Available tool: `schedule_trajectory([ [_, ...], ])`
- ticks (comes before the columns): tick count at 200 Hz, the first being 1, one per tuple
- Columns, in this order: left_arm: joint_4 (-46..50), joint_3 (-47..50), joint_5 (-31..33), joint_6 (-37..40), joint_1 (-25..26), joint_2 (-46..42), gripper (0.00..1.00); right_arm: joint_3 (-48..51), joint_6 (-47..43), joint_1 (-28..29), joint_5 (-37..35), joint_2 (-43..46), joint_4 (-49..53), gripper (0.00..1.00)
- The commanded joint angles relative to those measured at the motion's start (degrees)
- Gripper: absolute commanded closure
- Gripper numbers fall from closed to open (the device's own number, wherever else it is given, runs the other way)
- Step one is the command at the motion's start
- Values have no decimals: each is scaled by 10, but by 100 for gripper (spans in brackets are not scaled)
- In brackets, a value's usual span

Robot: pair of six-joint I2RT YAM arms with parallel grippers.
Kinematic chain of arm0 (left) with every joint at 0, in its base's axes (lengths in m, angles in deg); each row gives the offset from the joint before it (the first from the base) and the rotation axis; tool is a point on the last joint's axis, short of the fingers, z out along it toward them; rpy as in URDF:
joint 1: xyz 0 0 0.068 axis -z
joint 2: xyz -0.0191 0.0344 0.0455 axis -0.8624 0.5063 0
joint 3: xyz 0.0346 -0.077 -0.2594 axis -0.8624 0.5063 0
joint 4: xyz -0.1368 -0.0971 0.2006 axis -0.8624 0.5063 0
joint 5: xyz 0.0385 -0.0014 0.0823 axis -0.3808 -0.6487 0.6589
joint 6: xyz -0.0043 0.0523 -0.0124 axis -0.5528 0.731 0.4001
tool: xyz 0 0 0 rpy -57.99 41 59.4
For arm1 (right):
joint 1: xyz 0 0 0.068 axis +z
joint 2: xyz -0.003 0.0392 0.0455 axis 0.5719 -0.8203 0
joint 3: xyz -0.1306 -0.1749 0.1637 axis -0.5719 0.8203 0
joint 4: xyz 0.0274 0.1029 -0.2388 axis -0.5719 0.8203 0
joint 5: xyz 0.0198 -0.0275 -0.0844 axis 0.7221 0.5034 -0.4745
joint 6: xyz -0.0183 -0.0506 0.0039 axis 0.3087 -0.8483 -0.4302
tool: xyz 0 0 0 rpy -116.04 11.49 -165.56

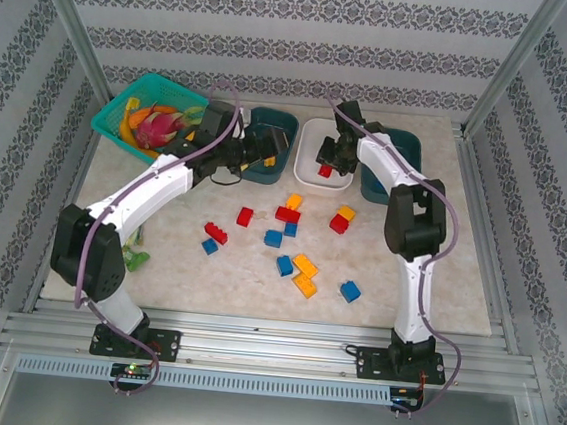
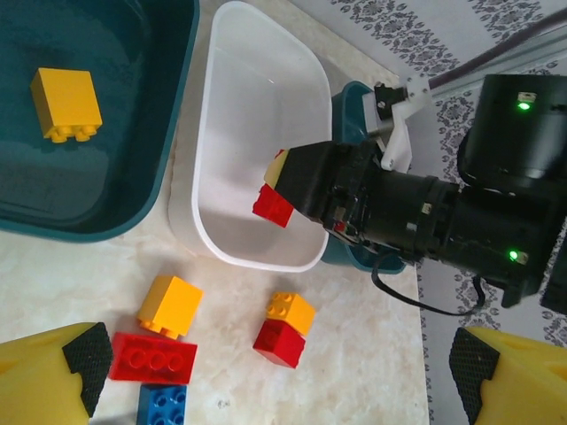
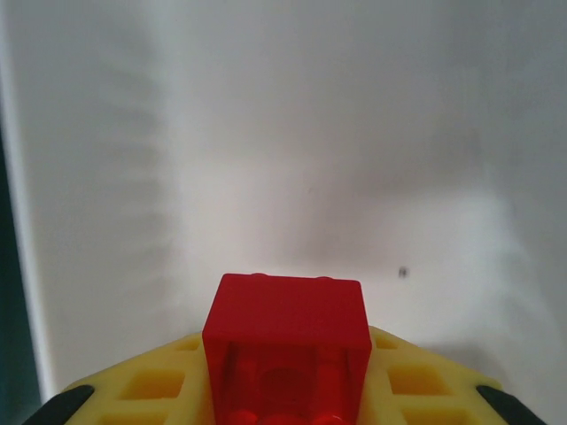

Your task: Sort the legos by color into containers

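Now my right hand (image 1: 327,165) is clamped on a red lego (image 3: 288,341) over the white tub (image 2: 239,106); next I should let go. My left hand (image 2: 279,381) hangs spread apart.

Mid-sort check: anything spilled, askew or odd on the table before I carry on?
Nothing spilled or damaged. One oddity: an orange brick sits against a loose red brick near the white tub, possibly clipped together; I cannot tell. The right gripper holds a second red brick over that tub.
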Motion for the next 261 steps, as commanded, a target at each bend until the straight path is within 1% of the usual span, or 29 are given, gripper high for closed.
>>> schedule_trajectory([
  [1,-31,-35,-16,7,-8,12,0,-71,-6,-8,30,-52,45,73],
  [18,-19,-43,-14,10,-9,17,0,-128,-4,-7,36,-94,77,67],
  [38,-8,-40,-7,9,-9,13,1,-179,3,-8,35,-124,117,54],
  [51,0,-38,-2,8,-11,6,1,-196,13,-8,36,-124,129,47],
  [70,23,-41,7,9,-11,-4,1,-197,20,-5,31,-97,126,37],
  [95,59,-40,19,9,-11,-22,2,-191,24,-2,33,-39,117,34],
  [128,114,-27,46,7,-11,-57,3,-145,-5,18,8,81,79,34],
  [149,152,-18,63,10,-11,-81,3,-75,-30,35,-8,163,42,34],
  [185,191,15,82,8,-11,-129,3,134,-56,61,-5,332,-70,35],
  [208,216,34,92,-2,-11,-157,4,274,-73,74,18,438,-153,35],
  [242,239,75,102,-31,-11,-194,6,454,-115,104,55,575,-257,35],
  [261,277,100,117,-62,-11,-204,7,531,-135,131,57,631,-271,34],
])
